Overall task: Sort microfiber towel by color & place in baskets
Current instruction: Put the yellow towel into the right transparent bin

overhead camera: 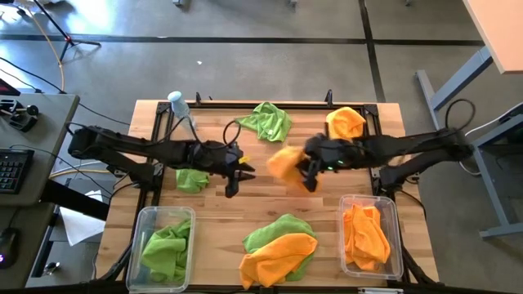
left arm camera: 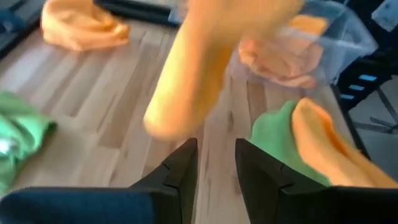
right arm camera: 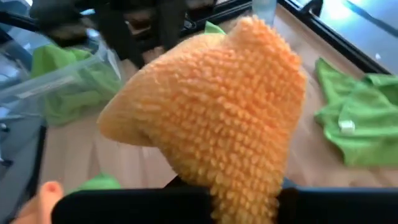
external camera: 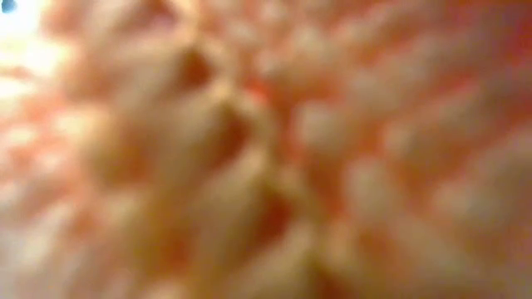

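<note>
My right gripper [overhead camera: 308, 175] is shut on an orange towel [overhead camera: 284, 162] above the table's middle; the same towel [right arm camera: 211, 118] fills the right wrist view. My left gripper [left arm camera: 216, 163] stands open just to the left of it [overhead camera: 234, 181], with nothing between its fingers. A green towel [overhead camera: 266, 121] and an orange towel [overhead camera: 346, 122] lie at the far edge. Another green towel [overhead camera: 192, 180] lies under the left arm. A green-and-orange heap [overhead camera: 278, 247] lies near the front edge. The left basket [overhead camera: 147, 219] holds green towels and the right basket [overhead camera: 395, 214] holds orange ones. My right gripper holds the orange towel in a bunch, and the cloth [right arm camera: 245, 186] drapes over the fingers and hides the place of contact. The arm comes from the table's right, slanting down. The towel hangs loose, and its lower end [left arm camera: 163, 124] looks clear of the wood.
A clear water bottle [overhead camera: 178, 104] stands at the far left corner. Orange fuzzy cloth [external camera: 266, 149] lies right against the low view and blocks it. Bare wood [overhead camera: 221, 214] shows between the two baskets, behind the front heap.
</note>
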Action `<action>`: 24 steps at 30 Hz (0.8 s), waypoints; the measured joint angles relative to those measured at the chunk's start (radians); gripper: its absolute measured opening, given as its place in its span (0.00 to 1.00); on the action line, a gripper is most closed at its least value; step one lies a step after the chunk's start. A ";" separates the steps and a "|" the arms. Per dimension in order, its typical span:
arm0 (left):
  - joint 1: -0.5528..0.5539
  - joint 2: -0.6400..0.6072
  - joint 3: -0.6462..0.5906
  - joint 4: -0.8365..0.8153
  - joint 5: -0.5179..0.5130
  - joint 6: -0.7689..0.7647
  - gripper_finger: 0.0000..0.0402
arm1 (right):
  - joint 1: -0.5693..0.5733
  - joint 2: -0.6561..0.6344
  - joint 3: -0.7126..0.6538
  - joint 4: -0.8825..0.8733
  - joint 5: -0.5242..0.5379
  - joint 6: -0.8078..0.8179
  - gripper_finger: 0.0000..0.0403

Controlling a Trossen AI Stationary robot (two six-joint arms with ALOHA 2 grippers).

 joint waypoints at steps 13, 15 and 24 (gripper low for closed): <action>-0.003 0.001 -0.223 0.194 0.071 -0.131 0.23 | 0.424 -0.134 0.205 -0.616 0.149 0.599 0.00; -0.003 0.001 -0.223 0.195 0.071 -0.131 0.23 | 0.488 -0.100 0.293 -0.777 0.106 0.724 0.00; 0.024 0.001 -0.223 0.198 0.063 -0.139 0.23 | 0.695 0.029 0.517 -0.979 -0.190 1.038 0.00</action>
